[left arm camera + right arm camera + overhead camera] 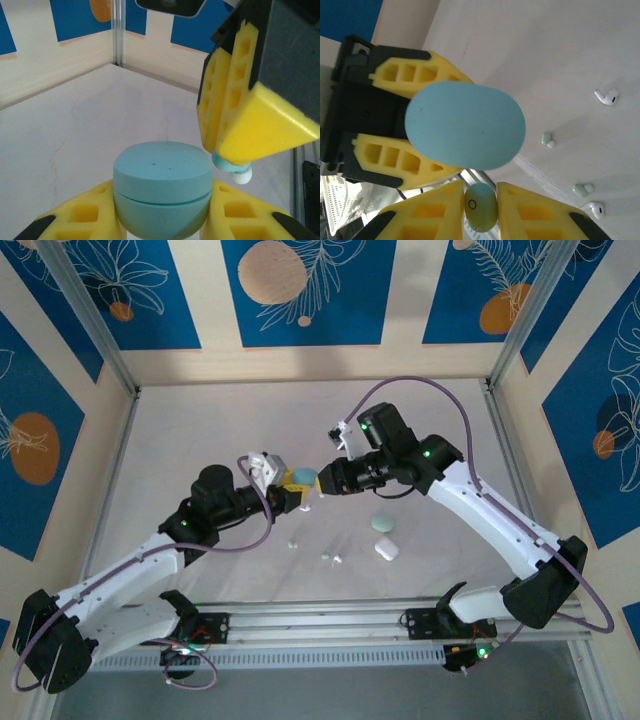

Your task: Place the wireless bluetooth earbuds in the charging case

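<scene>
Pale blue, the charging case (303,479) sits mid-frame in the top view, clamped by the left pincer (290,485); loose earbuds (326,558) dot the worktop (200,440) below. Left wrist: its lid looks shut — the right pincer (222,150) pinches one earbud (235,170) alongside. Right wrist: four more lie at right — none seated, seemingly.

Pinches a tiny glossy pale green earbud (480,207) between the yellow foam fingers of the right gripper (480,197) at the bottom edge. Just above, clasps a smooth pale blue oval plastic case (470,125) in the left gripper (454,125). Farther right, loose on the pale table (545,45): an upper white stemmed earbud (606,96), a lower white stemmed earbud (595,209), and between them a first pale green bud (547,139) and a second pale green bud (581,189).
</scene>
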Controlling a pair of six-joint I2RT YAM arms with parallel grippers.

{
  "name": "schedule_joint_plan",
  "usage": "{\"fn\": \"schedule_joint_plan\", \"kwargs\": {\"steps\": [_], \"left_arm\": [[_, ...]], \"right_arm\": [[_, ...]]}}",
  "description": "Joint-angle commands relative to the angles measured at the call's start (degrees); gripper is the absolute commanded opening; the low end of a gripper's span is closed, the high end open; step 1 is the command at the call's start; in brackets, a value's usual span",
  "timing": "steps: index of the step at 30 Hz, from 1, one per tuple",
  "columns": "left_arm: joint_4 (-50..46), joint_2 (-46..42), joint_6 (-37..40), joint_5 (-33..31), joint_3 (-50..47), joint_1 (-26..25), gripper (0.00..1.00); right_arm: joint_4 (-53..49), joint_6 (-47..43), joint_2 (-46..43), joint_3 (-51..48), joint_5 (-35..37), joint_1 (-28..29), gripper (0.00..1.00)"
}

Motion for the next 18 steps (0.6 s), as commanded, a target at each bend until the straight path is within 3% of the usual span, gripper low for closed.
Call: {"fn": "schedule_joint_plan", "kwargs": {"steps": [1,18], "left_arm": [[1.65,0.39,1.23,2.78,1.22,-0.35,0.31],[3.95,0.08,0.23,6.45,0.66,-0.43,0.31]], "right_arm": [[0.61,0.71,1.21,2.05,-1.25,0.16,0.22],[3.06,1.81,2.31,2.75,1.22,-0.39,0.21]]}}
